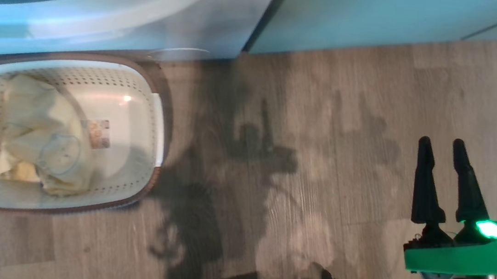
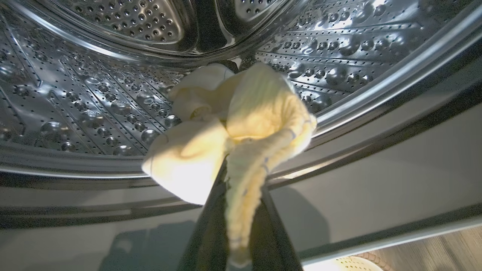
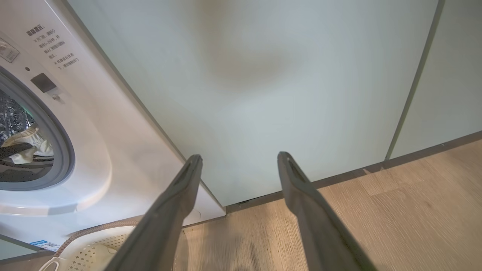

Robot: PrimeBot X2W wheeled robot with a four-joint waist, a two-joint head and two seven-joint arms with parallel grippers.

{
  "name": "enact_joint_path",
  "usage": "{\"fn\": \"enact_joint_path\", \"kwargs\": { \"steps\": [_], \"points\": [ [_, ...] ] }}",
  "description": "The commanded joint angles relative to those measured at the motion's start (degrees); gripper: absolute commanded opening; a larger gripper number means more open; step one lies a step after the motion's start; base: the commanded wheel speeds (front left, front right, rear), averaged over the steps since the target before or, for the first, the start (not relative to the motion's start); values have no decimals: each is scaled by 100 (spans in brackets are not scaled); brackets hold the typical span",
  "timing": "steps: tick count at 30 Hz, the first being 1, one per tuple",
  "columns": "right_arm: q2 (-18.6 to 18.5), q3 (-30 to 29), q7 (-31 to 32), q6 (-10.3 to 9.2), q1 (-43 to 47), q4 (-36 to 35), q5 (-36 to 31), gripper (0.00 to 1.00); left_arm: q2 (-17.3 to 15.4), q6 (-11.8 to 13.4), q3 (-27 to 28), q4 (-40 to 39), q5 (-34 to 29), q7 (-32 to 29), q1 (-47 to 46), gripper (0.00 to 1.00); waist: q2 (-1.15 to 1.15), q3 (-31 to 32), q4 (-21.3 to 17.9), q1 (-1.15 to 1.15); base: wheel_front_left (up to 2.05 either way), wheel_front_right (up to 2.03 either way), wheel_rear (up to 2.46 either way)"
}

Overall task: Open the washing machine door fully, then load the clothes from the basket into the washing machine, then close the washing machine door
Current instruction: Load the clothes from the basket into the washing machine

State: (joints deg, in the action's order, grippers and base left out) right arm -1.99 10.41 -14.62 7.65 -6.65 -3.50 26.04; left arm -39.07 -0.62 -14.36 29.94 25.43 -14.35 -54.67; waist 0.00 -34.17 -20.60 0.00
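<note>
We record one pale yellow garment [image 2: 260, 109] bunched at the drum lip of the washing machine [image 3: 124, 150]; more clothes [image 1: 41, 136] lie crumpled in the cream basket [image 1: 111, 80] (perforated, brown-rimmed).

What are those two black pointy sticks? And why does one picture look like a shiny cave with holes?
They are the fingers of a robot's right gripper, open and empty above the wooden floor, seen from its head camera. That picture also shows the basket with yellow clothes in it. The shiny cave is the steel drum of the washing machine, filmed from the left wrist, where the left gripper pinches a yellow garment at the drum's mouth. The last picture, from the right wrist, shows the washing machine beside a pale green cabinet.
</note>
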Motion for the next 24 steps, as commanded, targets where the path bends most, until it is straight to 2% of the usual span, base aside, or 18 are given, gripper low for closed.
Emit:
{"fn": "enact_joint_path", "kwargs": {
  "steps": [1,6,12,19,24],
  "points": [
    [-88,140,-38,-16,-53,-187,56,100,-419,-13,265,-185,-6,-68,-245,0,0,-127,-130,0,0,0,0],
    [-88,248,-38,-16,-93,-212,212,100,-725,17,333,-223,-86,-225,-636,0,0,-400,-406,0,0,0,0],
    [-88,404,-38,-16,-117,-271,349,100,-901,117,470,-44,-129,-101,-1154,0,0,-681,-667,0,0,0,0],
    [-88,541,-38,-16,-165,-313,461,100,-859,395,723,164,-168,714,-1742,0,0,-951,-885,0,0,0,0],
    [-88,591,-38,-16,-163,-321,503,100,-830,299,658,599,-124,672,-1874,0,0,-1041,-953,0,0,0,0]
  ]
}}
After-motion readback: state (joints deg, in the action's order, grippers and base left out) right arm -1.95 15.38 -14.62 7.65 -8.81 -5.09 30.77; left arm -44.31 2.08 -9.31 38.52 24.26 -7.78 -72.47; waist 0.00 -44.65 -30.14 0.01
